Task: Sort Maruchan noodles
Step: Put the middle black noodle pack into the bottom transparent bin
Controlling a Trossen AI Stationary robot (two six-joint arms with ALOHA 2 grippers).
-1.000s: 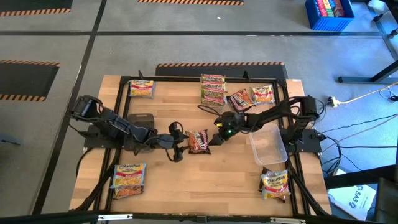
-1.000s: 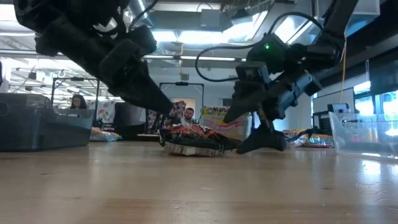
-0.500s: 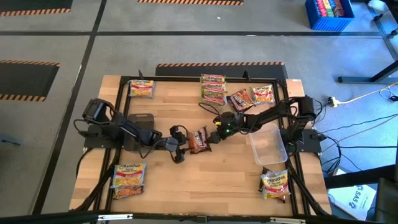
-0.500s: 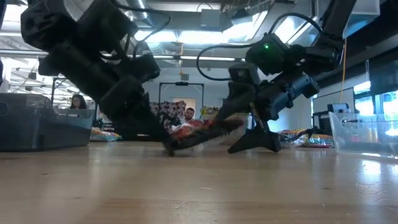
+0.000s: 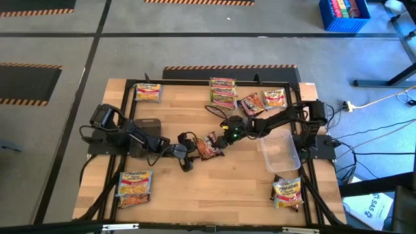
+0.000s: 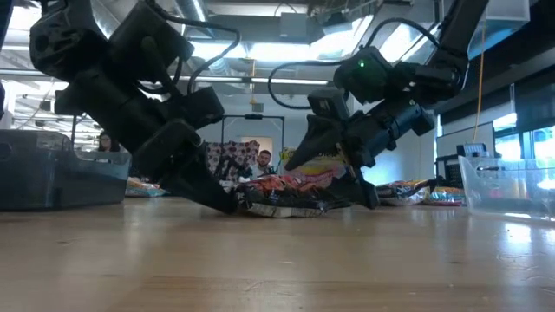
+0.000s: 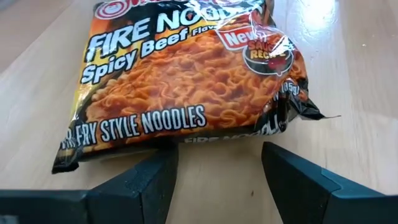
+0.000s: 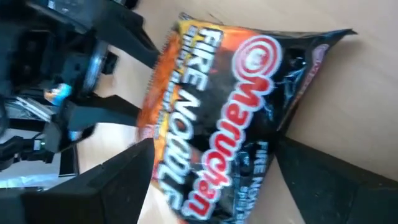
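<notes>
A dark brown and orange Maruchan noodle packet point(image 5: 209, 145) lies in the middle of the table, between my two grippers. My left gripper point(image 5: 188, 151) is open, with its fingertips low at the packet's left end point(image 6: 238, 204). My right gripper point(image 5: 224, 134) is open at the packet's right end, and that end reaches in between its fingers point(image 8: 214, 130). Other Maruchan noodle packets lie at the far left point(image 5: 147, 92), far right point(image 5: 263, 101), near left point(image 5: 134, 184) and near right point(image 5: 287, 192), and others stand upright in a row at the far middle. My left gripper comes slanting down from the table's left, and one open fingertip point(image 7: 163, 168) meets the packet's sealed edge point(image 7: 149, 148). Nothing is pinched, and the packet lies on the table. My right gripper slants down from the table's right and straddles the packet's other end. One finger point(image 8: 311, 171) lies against a corner of the packet point(image 8: 273, 134). I cannot tell whether the other finger touches it.
A clear plastic tub point(image 5: 281, 151) stands right of the packet, near the right arm's base. A dark tub point(image 5: 148, 127) sits under the left arm. The middle of the wooden table toward its near edge point(image 5: 214, 195) is bare.
My left gripper has come down at the packet's left end. My right gripper has edged toward the table's left, over the packet's right end. The packet tipped up at that end, then settled again, turned a little.
</notes>
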